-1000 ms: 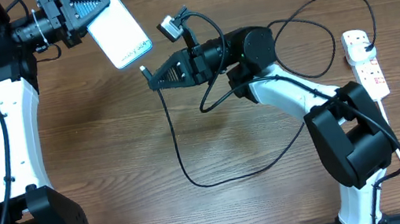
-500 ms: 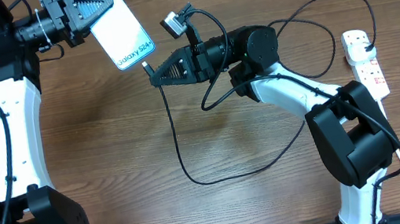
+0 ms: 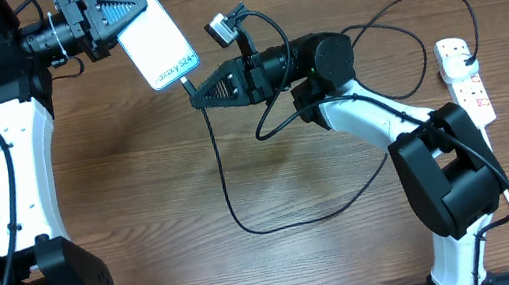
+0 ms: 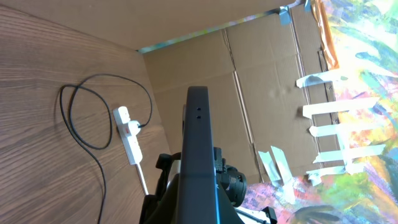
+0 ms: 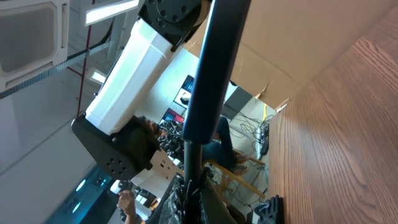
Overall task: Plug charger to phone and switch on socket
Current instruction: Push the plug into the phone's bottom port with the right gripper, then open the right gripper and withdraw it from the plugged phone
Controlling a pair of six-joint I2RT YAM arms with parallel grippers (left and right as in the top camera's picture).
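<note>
**Phone and connector brought together above the table**

We see the left gripper (image 3: 125, 8) clamped on the upper part of the phone (image 3: 157, 44). It holds the phone clear of the table (image 3: 119, 183), screen facing up, with the lower short edge pointing at the other arm. This hold leaves the charging port uncovered and presents it squarely.

The right gripper (image 3: 199, 92) is closed on the connector end of the charger (image 3: 224, 182). The tip sticks out just past its fingertips and meets the phone's lower edge. In the right wrist view the phone (image 5: 214, 68) stands edge-on directly ahead of the fingers, in line with the tip. We judge that the two are lined up this way so that one straight push can seat the connector. Whether it is fully home we cannot tell.

From the right gripper the thin cable drops to the table and lies in loose loops below and behind the wrist. That slack should keep any pull off the tip.

The socket (image 3: 466, 81) lies on the table well behind the right gripper, past that arm's elbow, with a white plug in its end outlet. From the left wrist it shows as the socket (image 4: 129, 140) far beyond the phone's dark edge. We cannot read its switch, so we take that step as not yet done. Either gripper would have to let go before reaching for it.
</note>
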